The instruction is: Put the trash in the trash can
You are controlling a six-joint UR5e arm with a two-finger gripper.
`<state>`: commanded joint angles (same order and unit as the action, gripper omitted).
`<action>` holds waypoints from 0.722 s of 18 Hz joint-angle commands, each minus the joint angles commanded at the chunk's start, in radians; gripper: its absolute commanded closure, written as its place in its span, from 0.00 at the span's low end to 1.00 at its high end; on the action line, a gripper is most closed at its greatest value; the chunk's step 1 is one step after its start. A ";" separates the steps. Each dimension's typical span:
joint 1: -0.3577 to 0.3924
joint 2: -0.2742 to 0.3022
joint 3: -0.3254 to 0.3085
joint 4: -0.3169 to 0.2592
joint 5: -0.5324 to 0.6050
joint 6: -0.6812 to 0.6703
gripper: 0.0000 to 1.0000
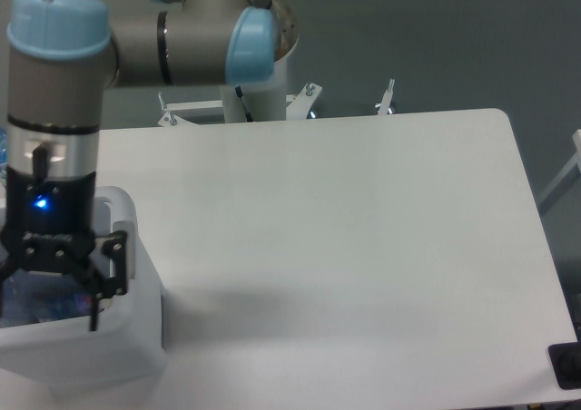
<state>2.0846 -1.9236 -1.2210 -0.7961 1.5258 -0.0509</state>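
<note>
Grey floor runs behind a white bench with rounded corners, seen from above at a slant; metal brackets stand at its far edge beside the arm's white base column. Trash can: boxy, white, thick rim, sits on the bench at the lower left corner of the view, partly cut off by the frame edge. Arm reaches in from the top, grey links with pale blue joint caps, wrist tilted over the can, a small blue light lit on the black wrist housing. Pincer: black, pointing at a slant down into the mouth of the can; its fingers stand spread apart, open, nothing held between them. Trash: only a bluish, translucent mass shows inside the can beneath and between the fingers, below the rim. Its outline is blurred and mostly hidden by the pincer, so its long axis and the way its cap points cannot be told. At the far left edge, behind the arm, a sliver of something blue shows; too little is visible to identify it.
</note>
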 joint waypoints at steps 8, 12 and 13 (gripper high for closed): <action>0.046 0.043 -0.041 -0.087 0.393 0.268 0.00; 0.080 0.092 -0.067 -0.239 0.390 0.442 0.00; 0.084 0.107 -0.072 -0.289 0.387 0.485 0.00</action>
<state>2.1690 -1.8164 -1.2931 -1.0855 1.9129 0.4337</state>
